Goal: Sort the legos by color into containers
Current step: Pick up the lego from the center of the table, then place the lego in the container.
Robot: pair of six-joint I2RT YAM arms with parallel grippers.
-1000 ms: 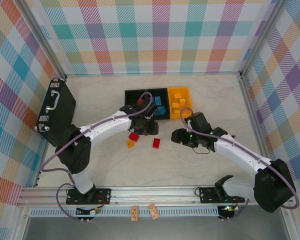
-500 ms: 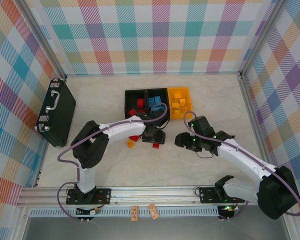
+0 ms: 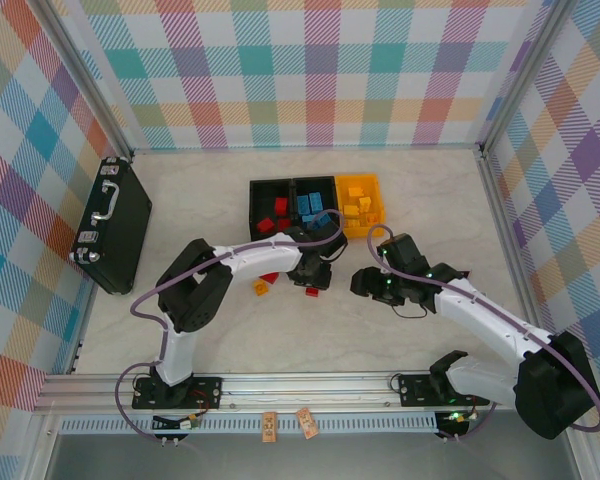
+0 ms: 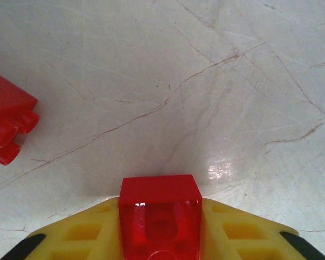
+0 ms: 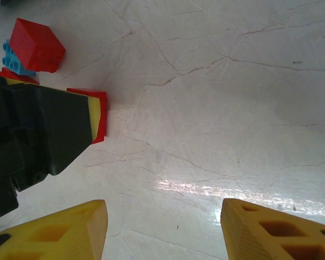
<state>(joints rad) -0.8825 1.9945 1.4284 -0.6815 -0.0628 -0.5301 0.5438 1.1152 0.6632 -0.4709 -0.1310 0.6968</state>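
My left gripper (image 3: 313, 282) is low on the table in front of the bins, its yellow fingers (image 4: 97, 230) pressed to both sides of a red lego (image 4: 160, 214), also seen from above (image 3: 311, 291). A second red lego (image 4: 5, 127) lies to its left, and a small yellow lego (image 3: 261, 288) lies nearby. My right gripper (image 5: 162, 230) hovers open over bare table just right of the left one (image 3: 365, 283). The three joined bins hold red (image 3: 272, 210), blue (image 3: 315, 205) and yellow (image 3: 363, 200) legos.
A flat black case with a metal handle (image 3: 112, 222) lies at the far left. In the right wrist view, a red lego (image 5: 38, 46) partly hides a blue one (image 5: 13, 58) beyond the left gripper's black body (image 5: 38, 135). Metal frame rails edge the table.
The left gripper has come from the bins' front edge down and right to the red lego and shut around it. The right gripper has shifted slightly right.
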